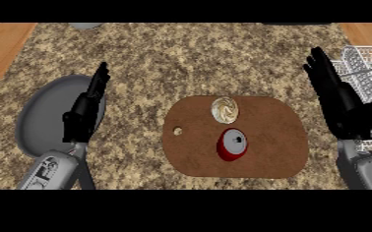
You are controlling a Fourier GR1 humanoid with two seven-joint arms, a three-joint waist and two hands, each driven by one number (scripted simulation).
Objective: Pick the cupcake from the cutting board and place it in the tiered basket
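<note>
A cupcake (225, 109) with pale swirled frosting sits near the far edge of the brown cutting board (272, 147) in the middle of the counter. The wire tiered basket (358, 65) shows only partly at the right edge. My right hand (335, 98) is open, fingers straight and pointing away, right of the board and in front of the basket. Left of the board, my left hand (85, 110) is open too, fingers up, over a grey frying pan. Neither hand touches the cupcake.
A red can (232, 144) with a silver top lies on the board just nearer to me than the cupcake. A grey round frying pan sits at the left. A grey object (85, 25) peeks in at the far edge. Wood shows beyond both counter sides.
</note>
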